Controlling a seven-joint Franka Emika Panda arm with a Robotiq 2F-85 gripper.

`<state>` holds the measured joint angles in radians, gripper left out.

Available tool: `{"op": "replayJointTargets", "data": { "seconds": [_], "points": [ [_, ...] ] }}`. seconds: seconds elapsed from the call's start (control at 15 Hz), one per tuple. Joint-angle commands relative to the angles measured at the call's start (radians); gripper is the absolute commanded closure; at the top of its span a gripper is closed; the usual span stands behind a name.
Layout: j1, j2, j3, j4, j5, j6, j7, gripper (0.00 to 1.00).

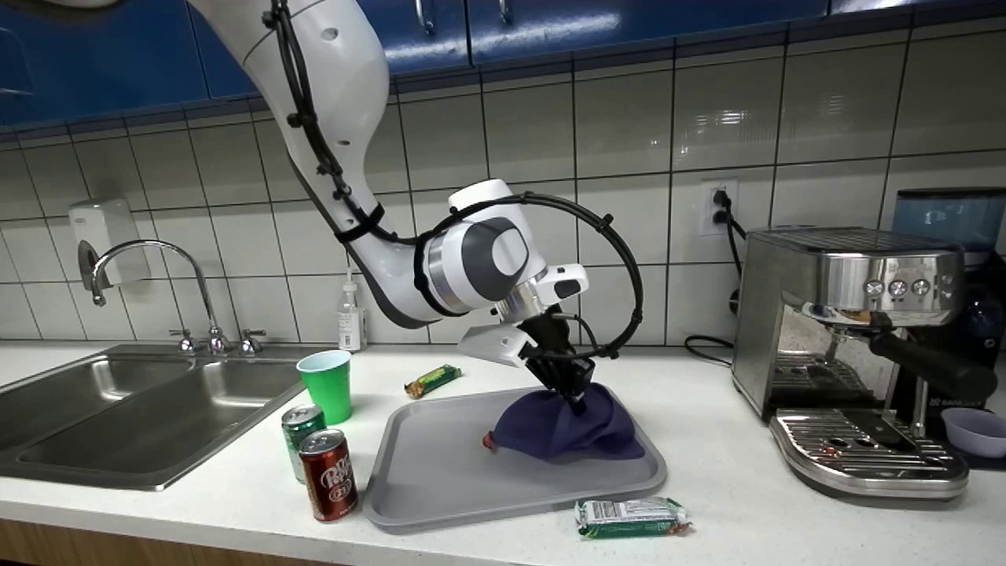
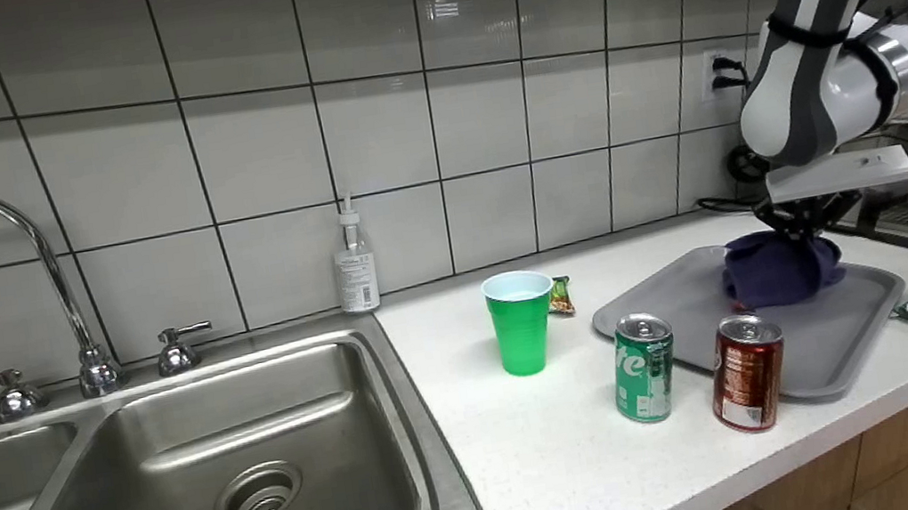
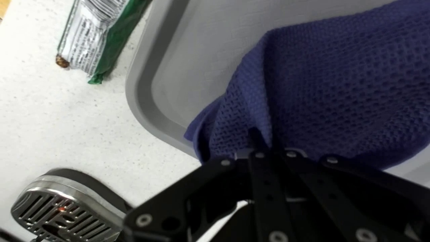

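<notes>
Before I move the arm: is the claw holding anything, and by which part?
Yes: the claw is closed on the purple cloth, pinching a raised fold on its upper side.

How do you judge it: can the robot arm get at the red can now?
Probably not yet: the pincer seems closed on the purple cloth, so it is occupied. The red can itself stands uncovered beside the gray tray.

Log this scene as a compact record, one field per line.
Held: purple cloth, a fold pinched in the closed pincer
Cloth position: bunched on the gray tray
At cloth's edge: reddish thing, identity unclear
Cans: Dr Pepper can and green can, upright beside the tray
Cup: green cup, upright between tray and sink
Packets: white-labeled packet and yellow-green packet, off the tray
</notes>
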<state>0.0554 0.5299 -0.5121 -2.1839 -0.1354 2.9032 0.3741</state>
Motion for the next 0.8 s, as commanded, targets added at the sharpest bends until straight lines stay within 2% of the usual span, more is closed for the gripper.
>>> {"op": "replayJointTargets", "data": {
  "seconds": [0.0,0.73],
  "points": [
    [0.009,-0.057,-0.032,-0.021,-0.002,0.004,0.014,0.99],
    [0.007,-0.070,-0.113,0.025,0.007,0.007,0.068,0.99]
  ]
}}
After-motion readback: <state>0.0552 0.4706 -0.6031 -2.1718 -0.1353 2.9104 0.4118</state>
